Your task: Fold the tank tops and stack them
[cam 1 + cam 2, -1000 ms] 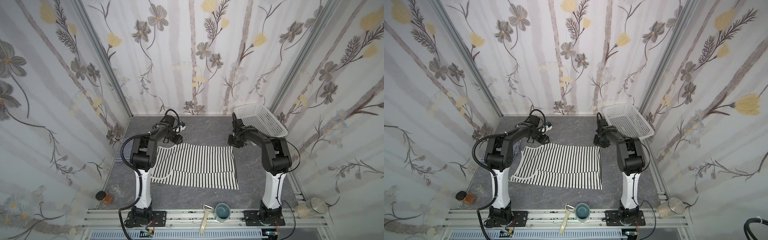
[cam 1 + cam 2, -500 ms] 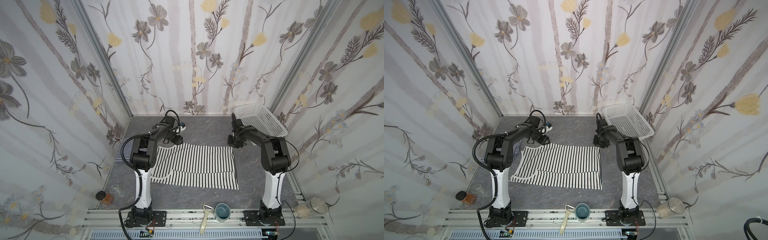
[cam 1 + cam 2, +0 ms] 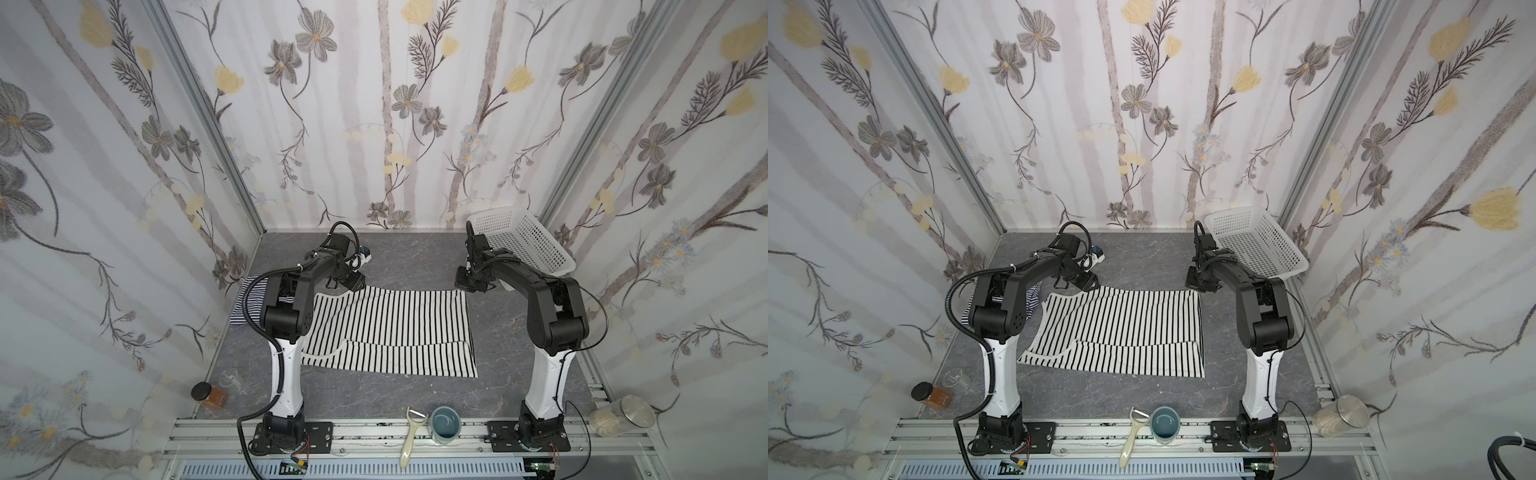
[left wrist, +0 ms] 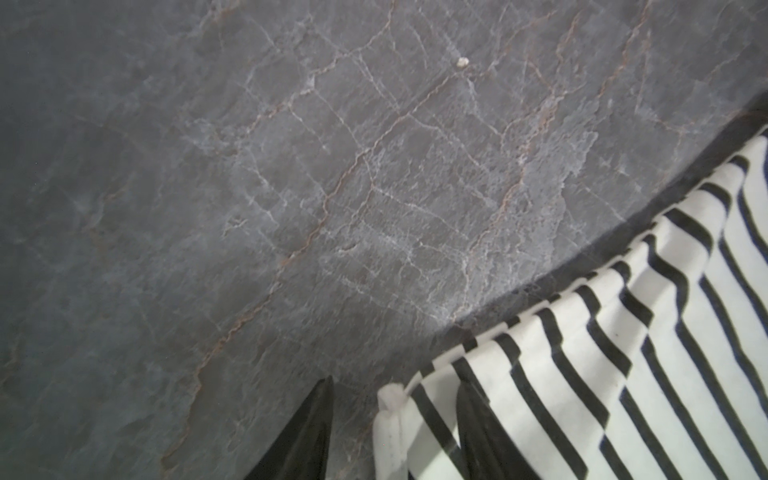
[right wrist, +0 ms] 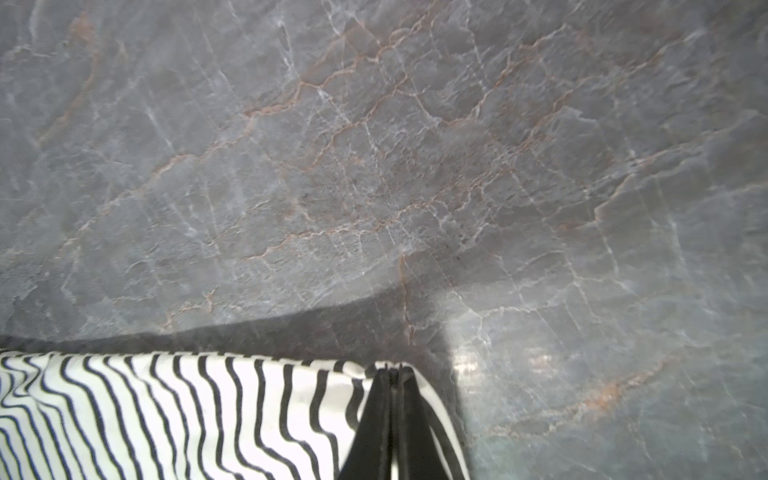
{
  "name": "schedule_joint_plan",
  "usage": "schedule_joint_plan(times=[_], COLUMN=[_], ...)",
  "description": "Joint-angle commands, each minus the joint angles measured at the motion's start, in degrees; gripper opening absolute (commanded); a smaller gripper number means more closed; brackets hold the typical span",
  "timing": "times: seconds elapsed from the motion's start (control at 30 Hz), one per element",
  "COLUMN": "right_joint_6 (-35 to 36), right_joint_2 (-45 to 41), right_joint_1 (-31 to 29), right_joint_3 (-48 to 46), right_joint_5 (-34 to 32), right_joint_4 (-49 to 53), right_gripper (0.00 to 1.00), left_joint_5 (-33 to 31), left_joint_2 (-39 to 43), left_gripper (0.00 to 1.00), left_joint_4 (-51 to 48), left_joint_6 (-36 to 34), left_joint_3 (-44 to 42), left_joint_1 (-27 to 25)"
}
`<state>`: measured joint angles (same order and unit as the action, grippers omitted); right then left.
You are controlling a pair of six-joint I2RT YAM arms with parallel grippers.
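Jaws of the right gripper (image 5: 390,368) are pressed together on a corner of the wide-striped tank top (image 5: 187,415), with cloth pinched between them; the picture's edge cuts off their bases. The left gripper (image 4: 395,382) stands parted astride an underarm corner of the same top. One finger (image 4: 307,436) is over the bare table (image 4: 332,187) and its mate is over the stripes, but whether either touches the cloth cannot be judged.

In both top views the wrists hide the fingertips. The wide-striped tank top (image 3: 390,328) lies flat at the table's centre, with the grippers at its 11 and 1 o'clock corners. At its 9 o'clock, the fine-striped tank top (image 3: 245,303) is mostly hidden behind the left arm. The white basket (image 3: 523,245) sits at the table's 2 o'clock.
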<state>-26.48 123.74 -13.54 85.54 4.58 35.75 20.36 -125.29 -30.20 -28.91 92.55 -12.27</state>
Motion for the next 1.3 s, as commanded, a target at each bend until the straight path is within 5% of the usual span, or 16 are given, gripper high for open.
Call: schedule_joint_plan(times=[0.0, 0.1, 0.37, 0.53, 1.27], right_joint_6=[-0.65, -1.07, -1.46, -1.53, -1.91], right_joint_2=[-2.42, -4.06, -6.09, -7.86, -24.25], right_joint_1=[-0.45, -0.61, -0.59, -0.61, -0.59], right_joint_3=[-1.45, -2.94, -5.81, -7.24, -23.71], right_joint_5=[-0.18, 0.04, 0.25, 0.39, 3.08], right_joint_4=[-2.12, -3.17, -4.88, -5.5, -10.87], right_gripper=[0.0, 0.0, 0.0, 0.0, 0.0], left_joint_5=[0.1, 0.15, 1.2, 1.7, 3.12], left_joint_2=[0.45, -0.08, 0.61, 1.53, 15.51], left_gripper=[0.48, 0.45, 0.1, 0.01, 0.0], left_joint_4=[0.92, 0.84, 0.6, 0.56, 0.57], left_joint_6=[-0.28, -0.03, -0.01, -0.25, -0.96], left_joint_3=[0.34, 0.86, 0.29, -1.1, -12.77], left_joint_1=[0.06, 0.08, -0.08, -0.03, 0.35])
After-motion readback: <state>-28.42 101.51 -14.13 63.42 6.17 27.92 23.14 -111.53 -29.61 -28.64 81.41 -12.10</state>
